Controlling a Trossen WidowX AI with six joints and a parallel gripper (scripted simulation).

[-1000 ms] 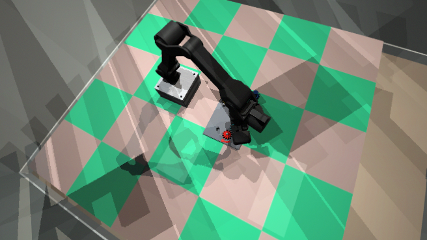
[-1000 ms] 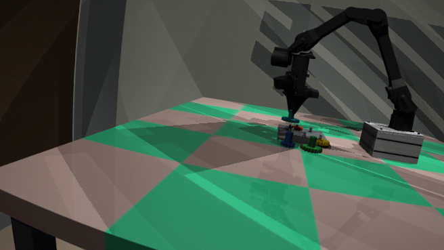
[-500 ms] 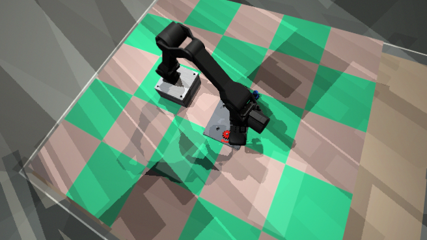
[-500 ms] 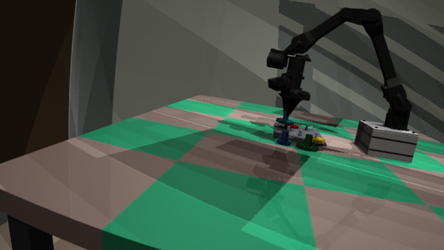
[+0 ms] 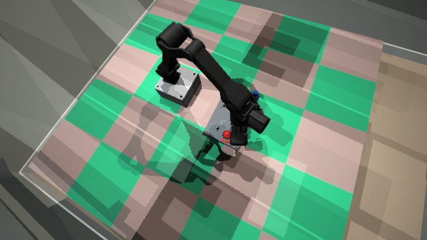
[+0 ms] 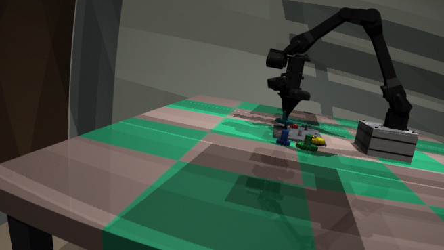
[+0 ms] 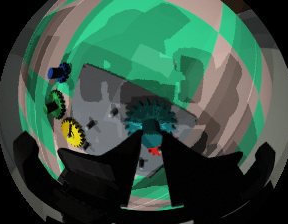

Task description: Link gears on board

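Note:
My gripper (image 7: 151, 133) (image 6: 285, 116) is shut on the handle of a teal gear (image 7: 151, 112) (image 6: 281, 120). The teal gear is over the end of the grey board (image 5: 213, 125) (image 6: 278, 133) (image 7: 90, 107) near the red gear; whether it touches the board I cannot tell. The red gear (image 5: 226, 136) (image 6: 294, 126) (image 7: 155, 150) is on the board, partly covered by the teal gear in the wrist view. The yellow gear (image 6: 318, 140) (image 7: 73, 133) is at the board's other end. Bare pegs (image 7: 113, 112) (image 7: 90, 124) (image 7: 141, 163) show between and beside them.
A loose green gear (image 6: 307, 144) (image 7: 55, 104) stands on the table beside the board, near the yellow gear. A loose blue gear (image 5: 256, 95) (image 6: 283, 139) (image 7: 60, 72) stands next to it. The arm's metal base block (image 5: 179, 85) (image 6: 386, 141) is beyond the yellow gear's end.

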